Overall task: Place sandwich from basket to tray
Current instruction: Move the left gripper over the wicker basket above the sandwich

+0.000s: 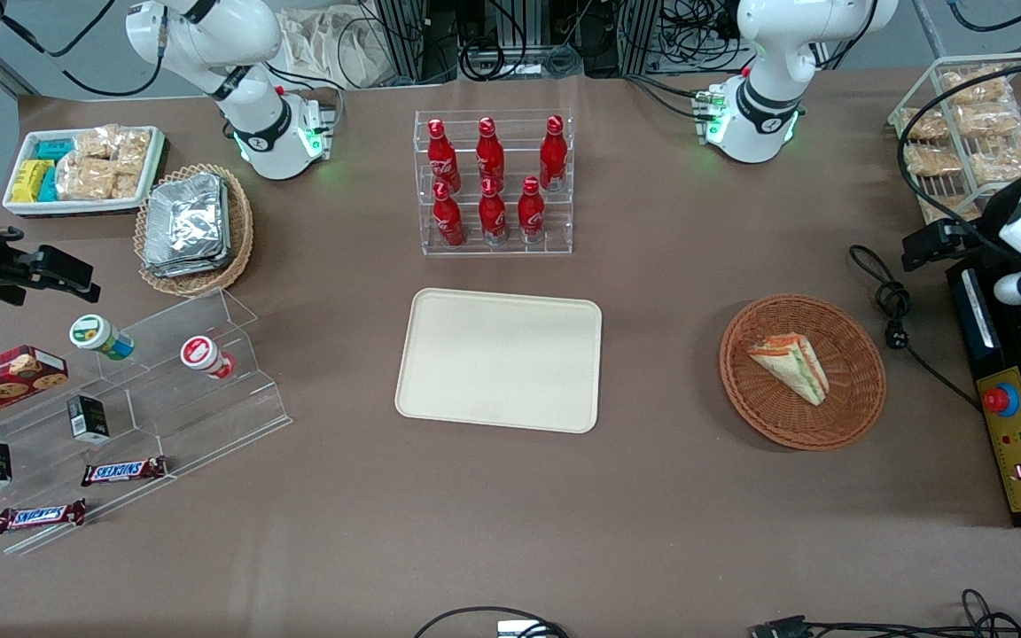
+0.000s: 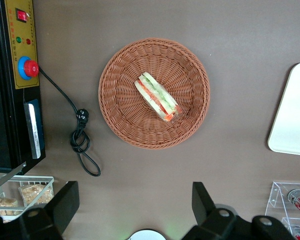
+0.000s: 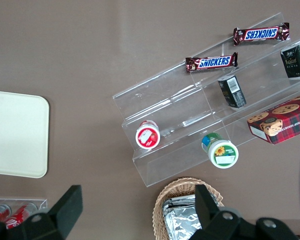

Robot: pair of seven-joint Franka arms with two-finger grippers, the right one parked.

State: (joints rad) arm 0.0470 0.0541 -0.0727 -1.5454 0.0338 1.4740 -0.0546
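**Still in the basket, untouched**

Wide open, holding nothing: gripper (image 2: 135, 207), fingers (image 2: 65, 202) spread well apart, high above bare table, well apart from the basket (image 2: 120, 125) rim. Sandwich (image 2: 157, 96) lying flat near the basket's centre, clear of the woven wall on every side. Open brown tabletop all round the basket; coiled black cable (image 2: 80, 140) and control box (image 2: 15, 80) toward the working arm's end. Tray (image 1: 499, 359) bare at mid-table, well apart from the basket (image 1: 801, 372), only tabletop between. Bottle rack (image 1: 493, 182) farther from the front camera than the tray.

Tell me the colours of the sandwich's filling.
Green, orange and red between white bread on the sandwich, clearest in the left wrist view; open pincer hovers above.
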